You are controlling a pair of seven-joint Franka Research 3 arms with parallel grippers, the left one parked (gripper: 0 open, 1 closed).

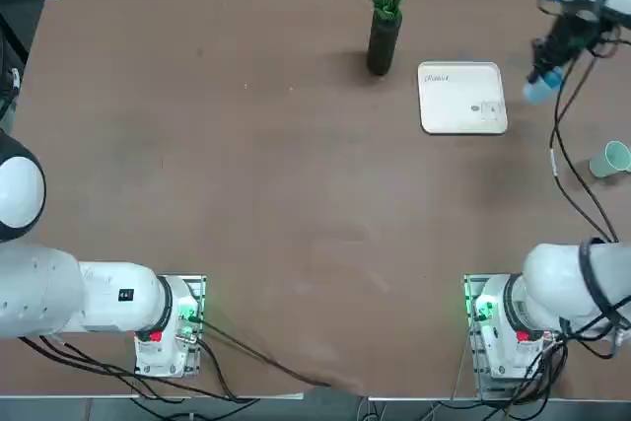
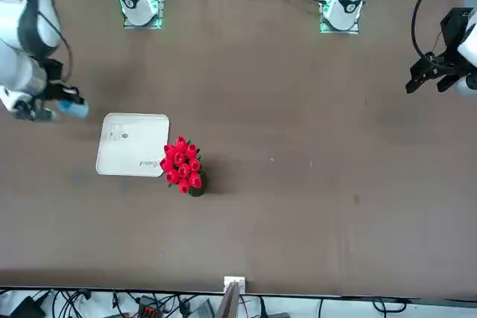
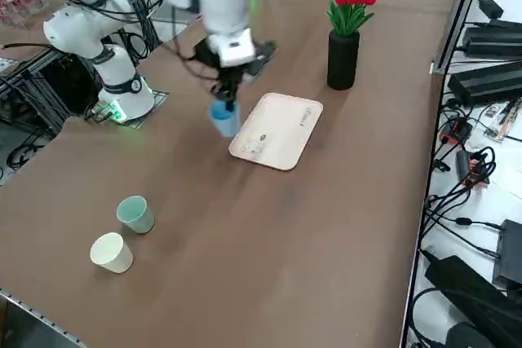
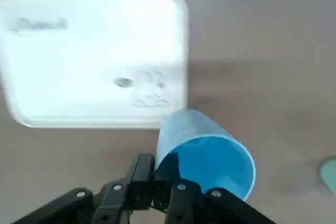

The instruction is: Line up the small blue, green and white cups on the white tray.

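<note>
Gripper (image 4: 167, 195) on your right arm is clamped tight on the rim of the blue cup (image 4: 202, 153), carrying it in the air just beside the white tray (image 1: 461, 98), while the green cup (image 3: 134, 213) and white cup (image 3: 111, 252) lie together on the table (image 1: 246, 175) well away from the tray.

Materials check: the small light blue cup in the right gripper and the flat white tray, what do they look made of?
Small light blue cup, pinched by its rim in the shut right gripper beside the tray: probably thin plastic, shown by its even colour, smooth matte wall and thin rim. Flat white tray: likely plastic or melamine, a smooth uniform surface with soft sheen, rounded corners and faint printed grey markings. Neither is certain from looks alone.
</note>
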